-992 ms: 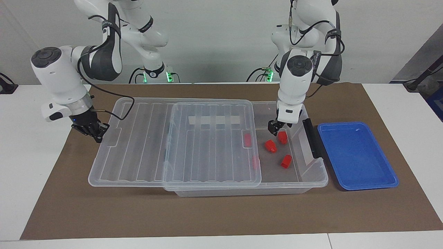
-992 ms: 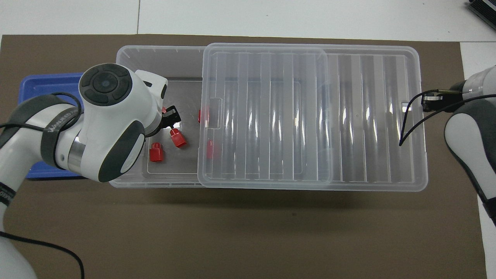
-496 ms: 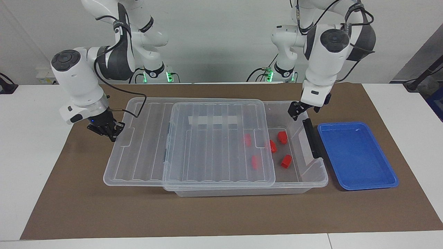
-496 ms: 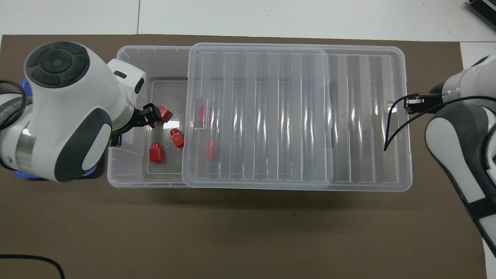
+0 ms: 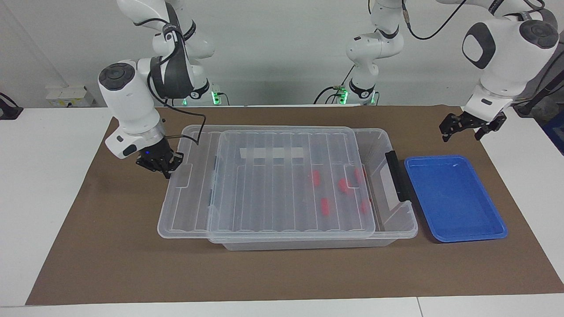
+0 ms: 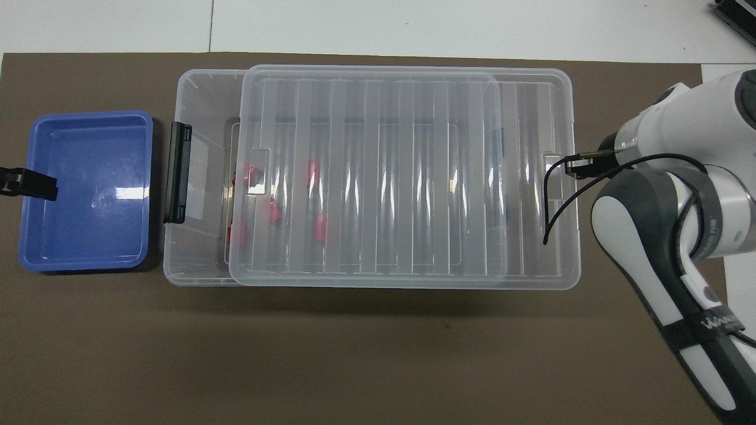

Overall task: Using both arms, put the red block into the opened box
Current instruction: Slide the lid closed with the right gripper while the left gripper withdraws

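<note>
The clear box lies across the brown mat, with its ribbed lid covering most of it. Several red blocks lie inside under the lid; one red block is nearest the black handle. My right gripper is shut on the lid's edge at the right arm's end. My left gripper hangs open and empty, raised over the outer edge of the blue tray.
The blue tray lies beside the box's handle end, toward the left arm's end of the table, with nothing in it. A white tape strip shows through the lid. The brown mat stretches on from the box, away from the robots.
The right gripper has slid the lid toward the left arm's end, so it now covers the red blocks. The left gripper left the box empty, rose and swung out past the tray.
</note>
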Tool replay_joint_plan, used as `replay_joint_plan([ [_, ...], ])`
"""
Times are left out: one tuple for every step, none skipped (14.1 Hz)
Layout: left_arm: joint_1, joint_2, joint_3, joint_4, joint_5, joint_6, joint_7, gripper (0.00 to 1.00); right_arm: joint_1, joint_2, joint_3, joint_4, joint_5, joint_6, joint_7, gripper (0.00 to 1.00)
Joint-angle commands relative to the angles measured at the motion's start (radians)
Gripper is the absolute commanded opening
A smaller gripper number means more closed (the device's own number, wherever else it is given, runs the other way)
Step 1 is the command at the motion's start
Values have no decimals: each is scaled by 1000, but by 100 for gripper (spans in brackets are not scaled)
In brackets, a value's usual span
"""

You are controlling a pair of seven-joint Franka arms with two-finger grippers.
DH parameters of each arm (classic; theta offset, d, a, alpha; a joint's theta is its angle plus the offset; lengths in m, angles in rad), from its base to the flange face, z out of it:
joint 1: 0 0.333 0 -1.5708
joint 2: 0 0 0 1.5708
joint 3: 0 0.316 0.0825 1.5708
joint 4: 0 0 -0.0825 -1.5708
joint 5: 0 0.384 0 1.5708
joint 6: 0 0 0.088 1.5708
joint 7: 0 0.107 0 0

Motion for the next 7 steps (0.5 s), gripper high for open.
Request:
replay_joint_plan([
  [15,-14,-12,-38,10,64,54,100,42,-19,6,-13,44,-12,45,0],
  [9,-15,-18,-37,10,68,55,100,70,-19,5,-15,44,-12,72,0],
  [-11,-15,-26,-34,8,69,57,100,85,-20,5,-15,44,-11,89,0],
  [-69,-17,-26,-34,8,69,57,100,96,-20,6,-15,44,-8,94,0],
  [-133,-18,-25,-34,8,68,48,100,101,-20,6,-16,44,-8,92,0],
  [-169,-24,-23,-29,10,69,54,100,105,-20,6,-16,44,-8,92,0],
  [-169,-28,-20,4,8,57,60,100,119,-22,6,-16,44,-8,92,0],
])
